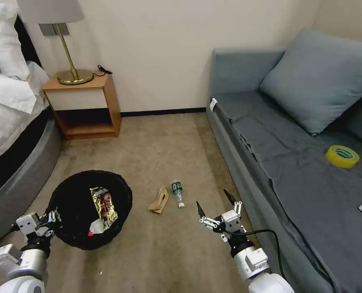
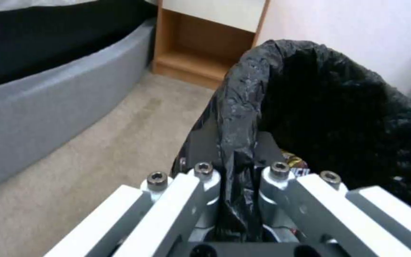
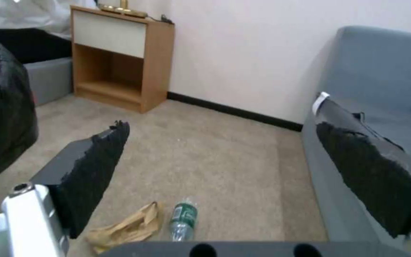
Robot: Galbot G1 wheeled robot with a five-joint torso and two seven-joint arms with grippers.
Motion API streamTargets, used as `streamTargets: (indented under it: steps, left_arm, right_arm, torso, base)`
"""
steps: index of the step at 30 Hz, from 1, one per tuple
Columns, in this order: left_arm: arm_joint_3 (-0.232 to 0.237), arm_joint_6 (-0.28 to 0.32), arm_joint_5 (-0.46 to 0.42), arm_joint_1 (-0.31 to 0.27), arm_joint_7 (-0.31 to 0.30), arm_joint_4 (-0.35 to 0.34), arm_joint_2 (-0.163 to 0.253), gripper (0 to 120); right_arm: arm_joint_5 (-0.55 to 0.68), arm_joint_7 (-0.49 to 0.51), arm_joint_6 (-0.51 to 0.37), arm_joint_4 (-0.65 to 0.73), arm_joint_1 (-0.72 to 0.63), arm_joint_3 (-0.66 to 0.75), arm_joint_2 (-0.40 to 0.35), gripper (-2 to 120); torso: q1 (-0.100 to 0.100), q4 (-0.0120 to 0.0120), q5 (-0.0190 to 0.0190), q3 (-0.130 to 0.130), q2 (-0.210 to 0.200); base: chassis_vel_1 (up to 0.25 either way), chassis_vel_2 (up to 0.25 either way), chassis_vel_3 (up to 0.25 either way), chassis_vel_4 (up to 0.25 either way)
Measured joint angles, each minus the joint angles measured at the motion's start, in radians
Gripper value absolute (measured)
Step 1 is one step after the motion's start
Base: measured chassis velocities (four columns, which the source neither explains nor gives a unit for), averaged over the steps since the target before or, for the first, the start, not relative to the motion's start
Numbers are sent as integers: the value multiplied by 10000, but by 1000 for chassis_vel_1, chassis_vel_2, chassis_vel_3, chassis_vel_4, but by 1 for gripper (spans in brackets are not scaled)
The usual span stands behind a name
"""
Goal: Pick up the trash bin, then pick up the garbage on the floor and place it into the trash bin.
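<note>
The trash bin (image 1: pixel 87 203), round and lined with a crinkled black bag, hangs at the lower left with my left gripper (image 1: pixel 52 216) shut on its near rim; the left wrist view shows the bag (image 2: pixel 243 117) pinched between the fingers. Inside the bin lie a gold-brown wrapper (image 1: pixel 104 206) and a red-white packet (image 1: pixel 94 228). On the carpet to its right lie tan crumpled paper (image 1: pixel 159 200) (image 3: pixel 127 226) and a small clear bottle with a green label (image 1: pixel 177 193) (image 3: pixel 183 218). My right gripper (image 1: pixel 215 204) hovers open just right of the bottle, nothing between its fingers (image 3: pixel 96 171).
A grey sofa (image 1: pixel 278 162) runs along the right, with a yellow tape roll (image 1: pixel 342 156) on its seat. A wooden nightstand (image 1: pixel 85 106) with a lamp stands at the back left, beside a bed (image 1: pixel 9 134). Bare carpet lies between them.
</note>
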Motion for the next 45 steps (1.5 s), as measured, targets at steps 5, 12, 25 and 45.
streamTargets:
  steps: [5, 12, 25, 45]
  left_arm:
    - [-93, -18, 27, -11, -16, 44, 13, 5]
    - [-221, -74, 1, 23, 2, 141, 18, 5]
    - [-606, -148, 84, 99, 329, 451, 112, 5]
    - [-121, -399, 477, 259, 730, 356, 38, 5]
  right_arm:
    - [1, -7, 3, -17, 1, -30, -10, 100]
    - [12, -70, 63, -226, 152, -267, -51, 100]
    - [276, -195, 38, -1315, 1237, -1140, -657, 100]
    - [7316, -16, -5489, -3631, 7229, -6181, -1933, 100]
  torso:
    - [0, 1, 0, 0, 0]
    - [0, 0, 0, 0, 0]
    - [2, 0, 1, 2, -1]
    - [1, -3, -1, 0, 0]
  base:
    - [-163, 154, 159, -163]
    - [-163, 163, 160, -159]
    - [-158, 160, 173, -158]
    - [-6, 9, 6, -6]
